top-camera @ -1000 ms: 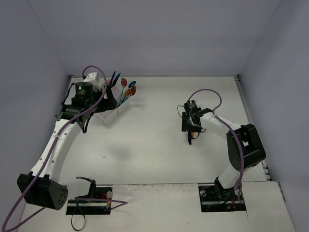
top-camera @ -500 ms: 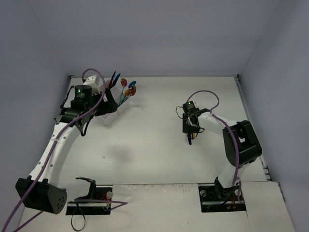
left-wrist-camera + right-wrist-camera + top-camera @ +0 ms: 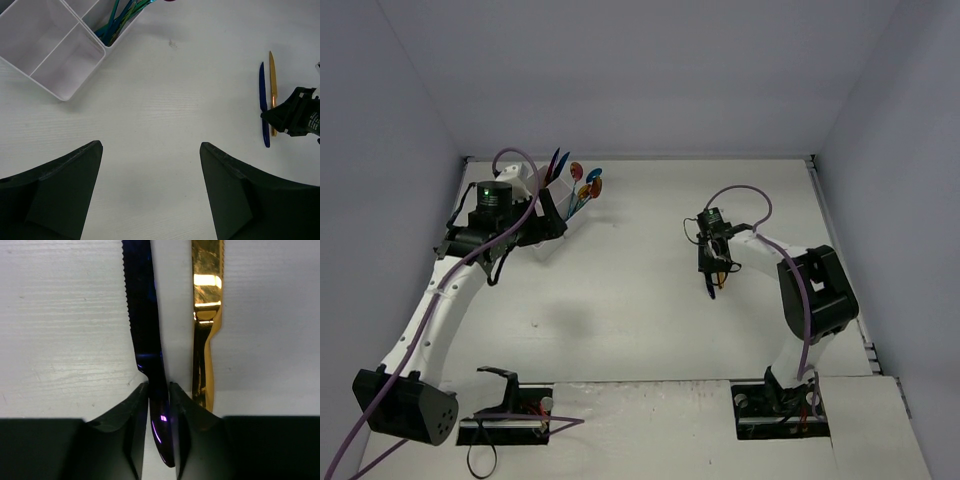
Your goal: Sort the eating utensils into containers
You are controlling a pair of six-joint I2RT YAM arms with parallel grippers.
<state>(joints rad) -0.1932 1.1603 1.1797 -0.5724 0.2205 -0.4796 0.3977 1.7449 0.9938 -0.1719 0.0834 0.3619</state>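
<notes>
The white four-compartment box [image 3: 560, 232] stands at the back left; several colourful utensils [image 3: 578, 186] stick up from its far compartment. In the left wrist view the box [image 3: 62, 92] shows two bare compartments, with utensil handles [image 3: 116, 24] in another. My left gripper [image 3: 546, 214] is open and empty, its tips [image 3: 151, 146] over bare table beside the box. My right gripper [image 3: 711, 268] is shut [image 3: 159, 391] on the handle of a dark blue knife [image 3: 142, 315] that lies on the table. A gold knife [image 3: 207, 315] lies parallel just right of it, untouched.
Both knives, blue [image 3: 263, 105] and gold [image 3: 272, 90], also show in the left wrist view next to the right gripper [image 3: 295, 117]. Grey walls close in the white table on three sides. Both arm bases stand at the near edge.
My right gripper has closed further and now pinches the blue knife's handle. My left gripper has edged a little away from the box.
</notes>
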